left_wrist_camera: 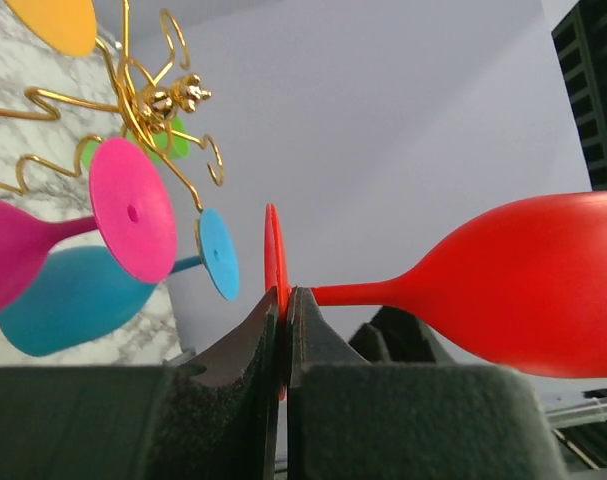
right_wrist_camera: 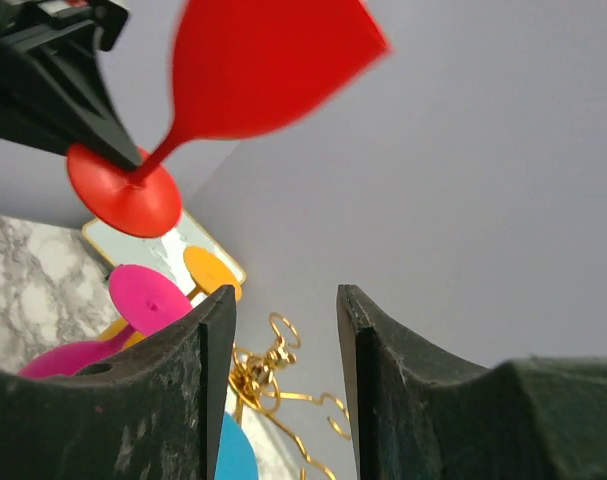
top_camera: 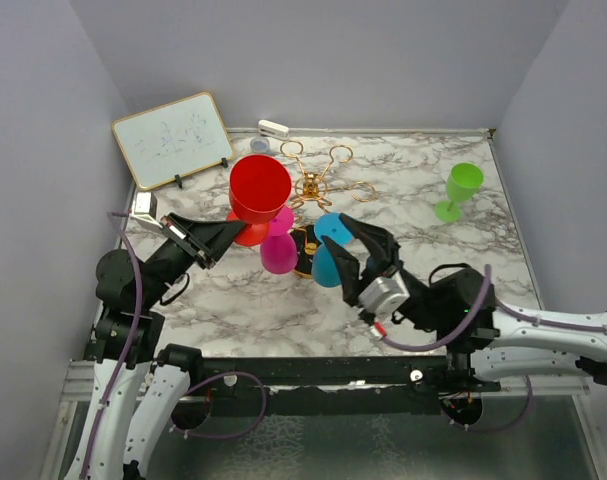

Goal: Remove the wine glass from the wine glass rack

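white-grey marbled table (top_camera: 423, 290): bare room front-left and right | gold wire wine glass rack (top_camera: 318, 185): mid-table | red plastic wine glass (top_camera: 259, 190): aloft just left of rack, clear of it, stem near upright, mouth up | left gripper (top_camera: 226, 237): clamped on its foot edge | right gripper (top_camera: 355, 243): fingers wide, empty

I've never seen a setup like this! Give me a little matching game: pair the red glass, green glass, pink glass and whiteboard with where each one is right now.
Things:
1. red glass
2. green glass
3. pink glass
4. whiteboard

Places:
A. standing upright by itself on the table, far right
B. propped up at the back left
C. pinched by its foot in the left arm's jaws
D. hanging from the gold rack

Pairs: 1-C, 2-A, 3-D, 4-B.
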### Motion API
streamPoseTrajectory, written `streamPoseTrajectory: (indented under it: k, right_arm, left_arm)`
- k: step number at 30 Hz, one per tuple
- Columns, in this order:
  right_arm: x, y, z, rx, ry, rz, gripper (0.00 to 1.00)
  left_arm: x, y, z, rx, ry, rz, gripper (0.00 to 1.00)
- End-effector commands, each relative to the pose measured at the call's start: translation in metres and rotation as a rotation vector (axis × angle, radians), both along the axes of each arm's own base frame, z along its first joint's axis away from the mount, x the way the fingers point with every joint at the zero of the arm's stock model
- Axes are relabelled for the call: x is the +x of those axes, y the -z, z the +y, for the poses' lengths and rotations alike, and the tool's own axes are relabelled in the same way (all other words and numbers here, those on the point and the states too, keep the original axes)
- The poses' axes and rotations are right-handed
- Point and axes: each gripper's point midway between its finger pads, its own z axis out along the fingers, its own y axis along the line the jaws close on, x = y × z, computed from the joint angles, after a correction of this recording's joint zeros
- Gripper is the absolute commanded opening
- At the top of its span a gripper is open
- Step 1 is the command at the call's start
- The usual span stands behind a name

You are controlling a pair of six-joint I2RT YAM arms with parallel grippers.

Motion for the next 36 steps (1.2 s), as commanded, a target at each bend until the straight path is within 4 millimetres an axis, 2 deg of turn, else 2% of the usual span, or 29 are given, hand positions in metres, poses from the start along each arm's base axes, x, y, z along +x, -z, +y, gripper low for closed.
streamPoseTrajectory:
  k: [1, 4, 7, 10, 13, 15, 18, 20, 23, 28, 31, 36]
  right_arm:
    - [0.007, 0.01, -0.043, 0.067, 0.022, 0.361, 0.44]
    - [0.013, 0.006, -0.064, 0.147, 0.074, 0.597, 0.38]
    - [0.011, 0.019, -0.068, 0.128, 0.125, 0.819, 0.3]
    - [-0.009, 0.025, -0.055, 0.103, 0.06, 1.047, 0.21]
    - [-0.046, 0.016, -0.032, 0.047, -0.144, 1.194, 0.16]
    - [-0.063, 0.008, -0.024, 0.036, -0.24, 1.251, 0.17]
    - [-0.074, -0.002, -0.02, 0.045, -0.31, 1.304, 0.34]
    - [-0.08, -0.004, -0.017, 0.038, -0.343, 1.315, 0.4]
    - [-0.078, -0.001, -0.012, 0.036, -0.332, 1.326, 0.42]
    - [-0.062, 0.002, -0.01, 0.083, -0.237, 1.321, 0.43]
    - [-0.05, -0.004, -0.013, 0.148, -0.185, 1.316, 0.43]
    - [-0.043, -0.016, -0.012, 0.208, -0.179, 1.303, 0.43]
  left_arm:
    - [0.006, -0.011, 0.017, 0.177, -0.152, -0.182, 0.0]
    - [0.005, -0.009, 0.026, 0.336, -0.21, -0.279, 0.0]
    - [0.007, 0.001, 0.041, 0.498, -0.284, -0.321, 0.0]
    - [0.006, 0.005, 0.049, 0.607, -0.315, -0.372, 0.0]
    - [0.002, 0.007, 0.051, 0.689, -0.307, -0.421, 0.0]
    - [-0.001, 0.006, 0.051, 0.724, -0.3, -0.452, 0.0]
    - [-0.006, 0.005, 0.052, 0.749, -0.299, -0.487, 0.0]
    - [-0.007, 0.004, 0.052, 0.754, -0.298, -0.5, 0.0]
    - [-0.011, 0.004, 0.049, 0.749, -0.282, -0.526, 0.0]
    - [-0.02, 0.0, 0.043, 0.735, -0.254, -0.571, 0.0]
    - [-0.026, -0.002, 0.04, 0.711, -0.239, -0.596, 0.0]
    - [-0.034, -0.004, 0.041, 0.697, -0.248, -0.615, 0.0]
